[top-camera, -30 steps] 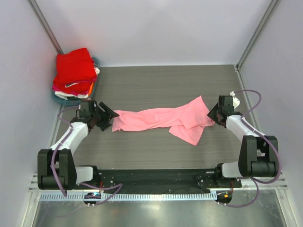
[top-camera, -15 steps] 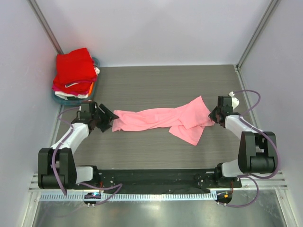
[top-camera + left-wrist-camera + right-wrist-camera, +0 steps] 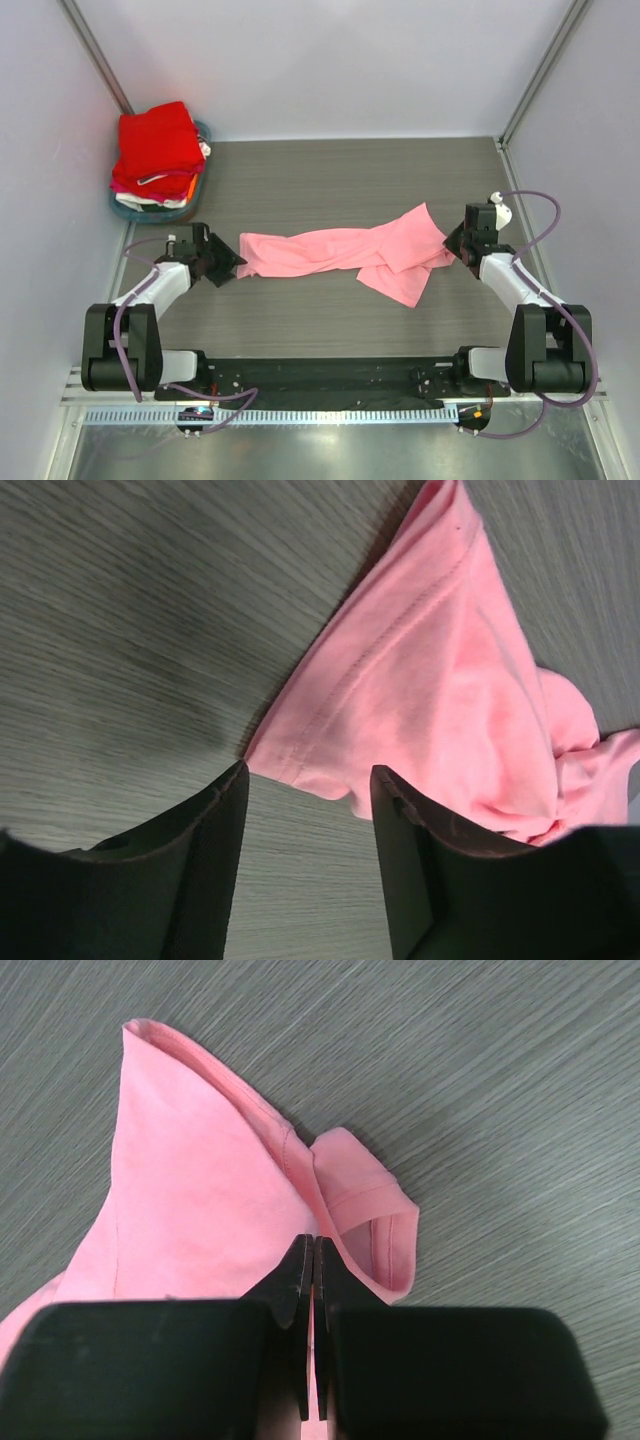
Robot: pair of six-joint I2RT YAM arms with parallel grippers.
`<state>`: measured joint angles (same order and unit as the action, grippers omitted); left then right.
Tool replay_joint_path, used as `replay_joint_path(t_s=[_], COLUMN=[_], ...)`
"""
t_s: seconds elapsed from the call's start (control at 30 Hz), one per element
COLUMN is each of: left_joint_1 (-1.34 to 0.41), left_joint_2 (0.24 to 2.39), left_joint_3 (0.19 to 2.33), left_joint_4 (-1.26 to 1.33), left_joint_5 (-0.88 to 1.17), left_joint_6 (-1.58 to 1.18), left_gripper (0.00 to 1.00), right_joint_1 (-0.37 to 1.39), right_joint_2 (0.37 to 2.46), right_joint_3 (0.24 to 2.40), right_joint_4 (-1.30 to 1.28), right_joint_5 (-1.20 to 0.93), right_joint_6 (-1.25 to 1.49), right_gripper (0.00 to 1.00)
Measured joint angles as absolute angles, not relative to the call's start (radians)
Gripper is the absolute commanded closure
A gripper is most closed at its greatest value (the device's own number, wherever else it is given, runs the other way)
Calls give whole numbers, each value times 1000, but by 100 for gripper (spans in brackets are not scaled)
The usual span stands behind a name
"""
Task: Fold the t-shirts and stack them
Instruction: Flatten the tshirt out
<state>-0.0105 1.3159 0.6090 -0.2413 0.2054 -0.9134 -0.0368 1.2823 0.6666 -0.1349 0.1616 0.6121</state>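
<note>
A light pink t-shirt [image 3: 340,250] lies bunched in a long strip across the table's middle. My left gripper [image 3: 232,262] sits low at its left end. In the left wrist view the left gripper [image 3: 308,775] is open, and the shirt's hemmed corner [image 3: 430,680] lies just past the fingertips, with the shirt's edge reaching between them. My right gripper [image 3: 455,245] is at the strip's right end. In the right wrist view the right gripper [image 3: 315,1240] is shut on a fold of the pink cloth [image 3: 190,1190] beside a sleeve opening.
Several folded t-shirts [image 3: 157,145], a bright red one on top, are stacked in a teal tray [image 3: 205,133] at the back left corner. Grey walls and metal posts close in the wood-grain table on three sides.
My right gripper has shut on the shirt's right end. The left gripper has dropped closer to the shirt's left corner and its fingers have narrowed a little.
</note>
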Motion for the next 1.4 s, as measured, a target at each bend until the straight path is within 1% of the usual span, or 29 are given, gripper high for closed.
replay_joint_path(t_s=[0.3, 0.4, 0.43, 0.53, 0.57, 0.6, 0.63, 0.7, 0.73, 0.93, 1.07, 1.23, 1.4], left_joint_1=[-10, -10, -10, -10, -10, -10, -10, -10, -11, -11, -11, -11, -11], left_joint_2=[1351, 1371, 1380, 1405, 1415, 1423, 1427, 1427, 1420, 1303, 1202, 1069, 1045], left_joint_3=[579, 579, 579, 580, 580, 581, 581, 580, 579, 575, 590, 662, 781], left_joint_4=[-216, -179, -165, -134, -126, -121, -121, -123, -126, -194, -265, -358, -417], left_joint_5=[187, 192, 193, 193, 196, 194, 190, 184, 177, 129, 114, 97, 98], left_joint_6=[-924, -937, -941, -953, -959, -962, -965, -962, -962, -953, -933, -910, -909], left_gripper=[49, 54, 58, 76, 89, 95, 96, 98, 100, 100, 100, 100, 100], right_joint_1=[-37, -37, -37, -37, -37, -37, -37, -37, -37, -37, -37, -37, -37], right_joint_2=[1246, 1234, 1234, 1229, 1226, 1222, 1217, 1205, 1200, 1155, 1126, 1086, 1078], right_joint_3=[651, 651, 651, 651, 651, 651, 651, 651, 651, 652, 690, 804, 986], right_joint_4=[-136, -136, -136, -136, -136, -137, -137, -140, -144, -176, -225, -289, -334], right_joint_5=[159, 158, 156, 150, 150, 149, 148, 147, 147, 152, 151, 145, 123], right_joint_6=[612, 613, 615, 617, 619, 620, 620, 623, 623, 624, 627, 632, 638], right_gripper=[99, 99, 99, 99, 99, 99, 99, 99, 99, 99, 99, 99, 99])
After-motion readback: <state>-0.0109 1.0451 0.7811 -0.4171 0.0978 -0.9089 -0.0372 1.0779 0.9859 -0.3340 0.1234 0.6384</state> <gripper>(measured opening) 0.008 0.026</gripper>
